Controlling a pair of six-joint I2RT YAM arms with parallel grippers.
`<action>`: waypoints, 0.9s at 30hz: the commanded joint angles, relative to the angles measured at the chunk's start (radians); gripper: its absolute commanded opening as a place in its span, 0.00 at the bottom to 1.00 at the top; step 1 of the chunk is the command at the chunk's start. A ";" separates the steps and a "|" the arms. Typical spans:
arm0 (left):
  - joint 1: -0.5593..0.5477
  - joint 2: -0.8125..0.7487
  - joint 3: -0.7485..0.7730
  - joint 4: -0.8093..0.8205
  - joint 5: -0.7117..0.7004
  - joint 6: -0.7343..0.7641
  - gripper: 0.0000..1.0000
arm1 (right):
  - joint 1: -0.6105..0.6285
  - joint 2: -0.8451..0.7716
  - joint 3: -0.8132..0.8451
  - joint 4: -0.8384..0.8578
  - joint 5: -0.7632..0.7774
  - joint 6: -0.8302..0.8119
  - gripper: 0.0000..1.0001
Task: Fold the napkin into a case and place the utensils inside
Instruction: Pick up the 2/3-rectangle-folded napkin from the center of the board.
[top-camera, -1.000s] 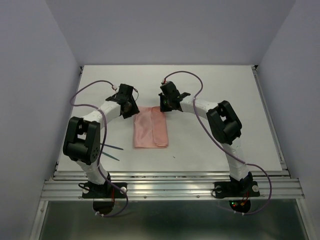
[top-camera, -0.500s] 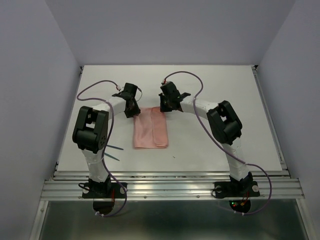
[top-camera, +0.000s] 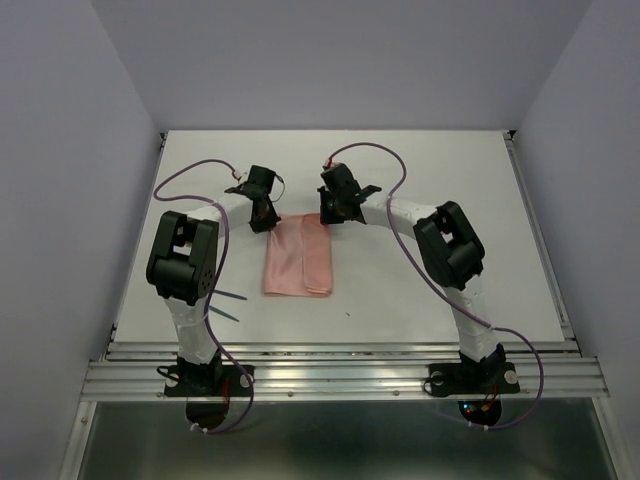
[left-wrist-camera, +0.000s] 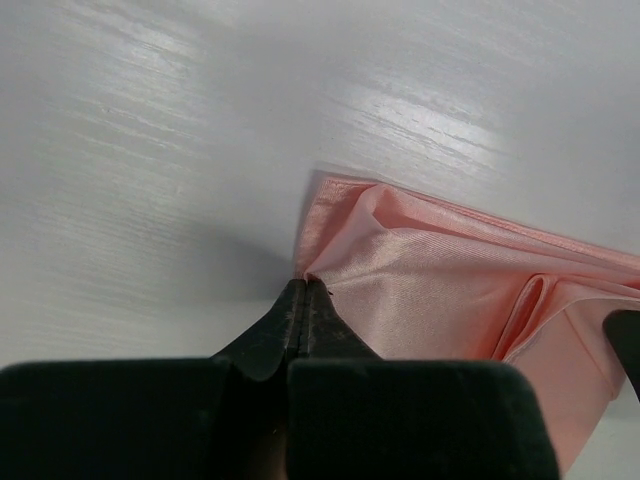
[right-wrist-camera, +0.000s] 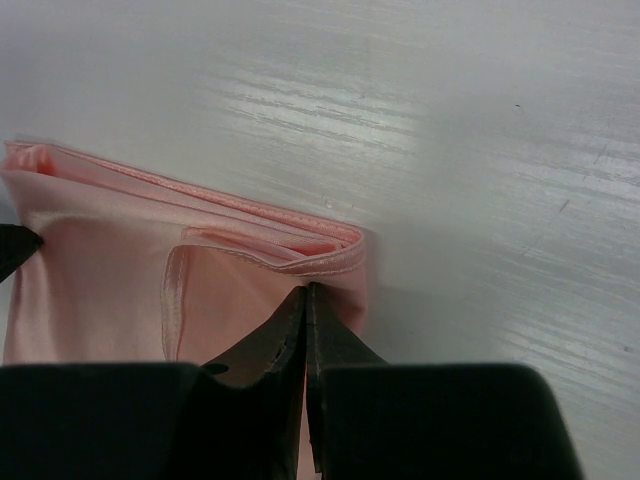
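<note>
Both far corners pinched, next fold ready

Nearest me, the teal utensils (top-camera: 225, 303) lie beside the left arm; mid-table sits the folded napkin (top-camera: 298, 258). At its far edge the left gripper (left-wrist-camera: 305, 292) and right gripper (right-wrist-camera: 306, 292) each clamp a corner tight. I'd lift both evenly, keeping that edge taut.

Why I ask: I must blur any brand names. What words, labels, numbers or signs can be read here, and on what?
No text can be read in any view.
The napkin is plain; the table shows no print.
The left pincer and right pincer bear no marks; anything on the arm bases is too small to tell.
</note>
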 joint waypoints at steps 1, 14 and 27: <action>0.005 -0.018 -0.006 -0.013 0.026 0.011 0.00 | 0.006 -0.030 -0.019 -0.050 0.010 0.004 0.07; -0.055 -0.122 0.052 -0.045 0.066 0.009 0.00 | 0.006 -0.021 -0.007 -0.074 0.025 0.050 0.06; -0.084 -0.122 0.106 -0.115 0.008 0.001 0.27 | 0.006 -0.027 -0.011 -0.076 0.022 0.059 0.06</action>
